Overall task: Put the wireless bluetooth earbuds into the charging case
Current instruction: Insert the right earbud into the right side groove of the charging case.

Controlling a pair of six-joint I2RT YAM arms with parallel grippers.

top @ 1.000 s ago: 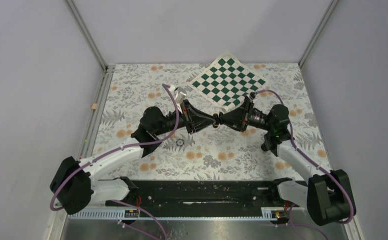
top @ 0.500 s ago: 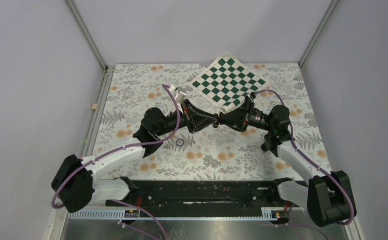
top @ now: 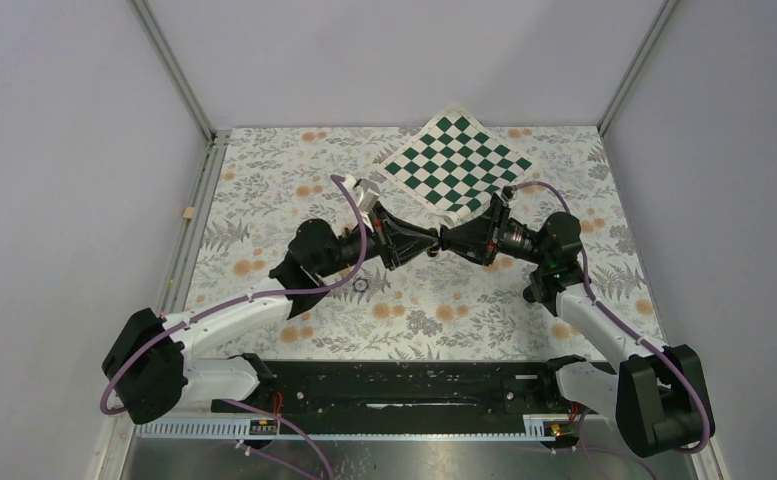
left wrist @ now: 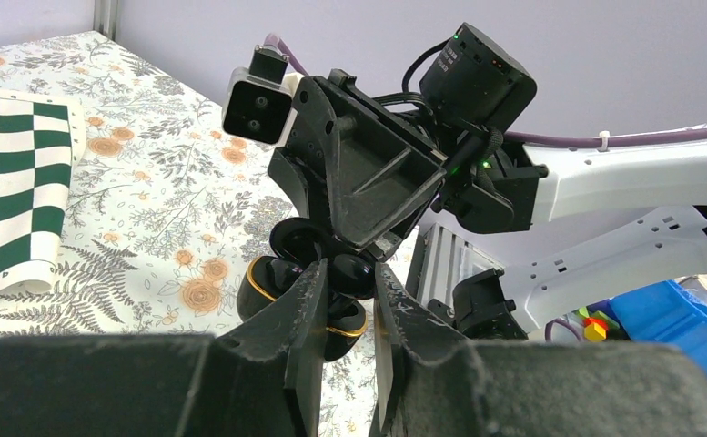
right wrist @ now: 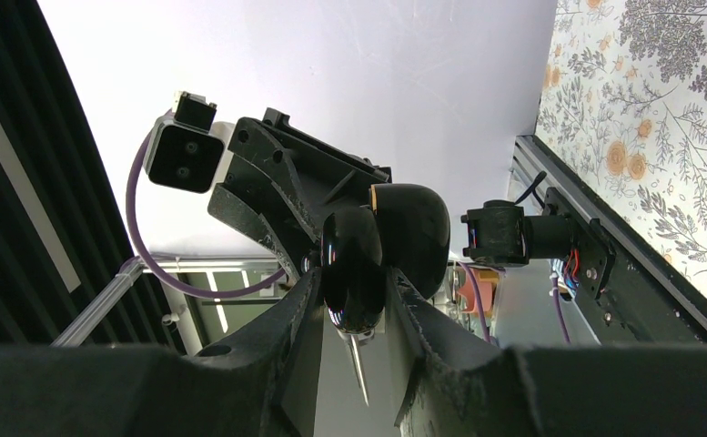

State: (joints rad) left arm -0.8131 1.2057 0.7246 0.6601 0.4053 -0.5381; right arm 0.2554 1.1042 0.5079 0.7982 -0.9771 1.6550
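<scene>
Everything hangs on a tip-to-tip meeting in mid-air. The left fingers (left wrist: 311, 300) are clenched on a small glossy black earbud (left wrist: 351, 275) at their very tips, as far as the left wrist view shows. The right fingers (right wrist: 299, 309) pinch one half of the open charging case (right wrist: 354, 259) from the opposite side. In the left wrist view the case's gold-rimmed halves sit directly beyond the bud and a little to its left and below, touching or nearly touching it (I cannot tell which).

The case's two halves spread roughly across the line of the left fingers. The bud's way in therefore looks to be straight ahead along that line, with a small correction toward the lower-left rim. The left arm carries the bud and so is the one to close the gap, while the right only has to hold steady. The second bud is not to be made out.

Both grips hang above the floral tabletop (top: 484, 310), near the checkered mat (top: 459, 160) and apart from a small dark ring (top: 361, 285). Room all round is ample, but a dropped bud would fall to a busy pattern.
</scene>
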